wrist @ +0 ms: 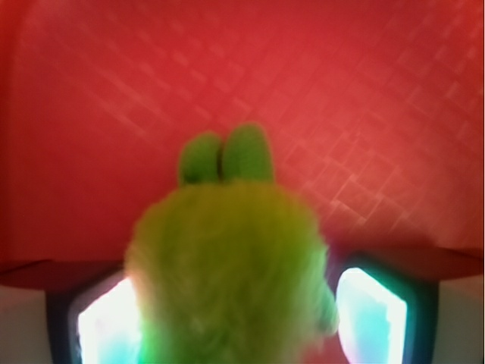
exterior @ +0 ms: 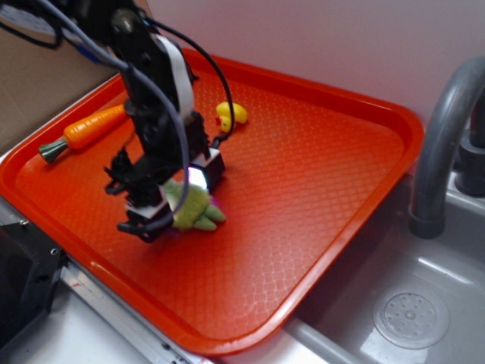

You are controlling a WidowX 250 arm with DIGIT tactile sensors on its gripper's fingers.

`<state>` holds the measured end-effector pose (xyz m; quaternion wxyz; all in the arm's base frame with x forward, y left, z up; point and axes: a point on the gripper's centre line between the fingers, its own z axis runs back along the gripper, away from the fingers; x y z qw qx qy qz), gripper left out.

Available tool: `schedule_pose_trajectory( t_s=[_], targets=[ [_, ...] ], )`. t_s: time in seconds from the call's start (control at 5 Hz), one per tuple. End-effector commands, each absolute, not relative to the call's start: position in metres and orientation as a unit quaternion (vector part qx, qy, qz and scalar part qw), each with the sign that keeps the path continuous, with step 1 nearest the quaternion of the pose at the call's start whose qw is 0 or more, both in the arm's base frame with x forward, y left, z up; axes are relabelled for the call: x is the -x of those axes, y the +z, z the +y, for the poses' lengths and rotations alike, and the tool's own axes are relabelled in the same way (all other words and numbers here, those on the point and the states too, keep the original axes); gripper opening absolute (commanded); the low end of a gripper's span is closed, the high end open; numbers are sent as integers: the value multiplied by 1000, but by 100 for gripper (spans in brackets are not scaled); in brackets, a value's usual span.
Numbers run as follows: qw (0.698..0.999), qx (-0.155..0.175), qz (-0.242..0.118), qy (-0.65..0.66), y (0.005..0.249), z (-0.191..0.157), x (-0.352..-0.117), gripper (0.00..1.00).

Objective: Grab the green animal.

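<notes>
Green animal (exterior: 194,206) in gripper (exterior: 168,203); duck (exterior: 231,114), carrot (exterior: 83,131) apart.

No readable text in either view.
No lettering, brand, number or sign can be made out on any surface in the exterior view, and the wrist view is too blurred to show any.

Exterior: sitting up high off to the side, looking down across the whole orange tray (exterior: 364,152), taking in the sink (exterior: 424,303) too.
Wrist: riding right at the gripper (wrist: 235,318), pointing down, super close and blurry.
Shared: both catching the green animal (exterior: 193,206) (wrist: 227,258) plus tray around it.
</notes>
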<state>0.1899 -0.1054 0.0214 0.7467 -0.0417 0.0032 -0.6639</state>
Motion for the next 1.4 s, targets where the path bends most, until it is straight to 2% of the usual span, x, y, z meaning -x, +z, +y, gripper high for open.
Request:
schedule_pose_trajectory(
  t_s=[0.0, 0.2, 0.4, 0.6, 0.8, 1.0, 1.2],
  targets=[
    [747, 30, 19, -664, 14, -110, -175, 0],
    [770, 1, -8, -637, 38, -102, -179, 0],
    [844, -26, -17, -536, 86, -84, -191, 0],
    [902, -44, 22, -428, 137, -58, -198, 0],
    [947, -63, 41, -312, 182, -45, -191, 0],
    [978, -74, 38, -189, 196, -45, -172, 0],
    [997, -42, 8, -66, 217, -52, -164, 0]
  ],
)
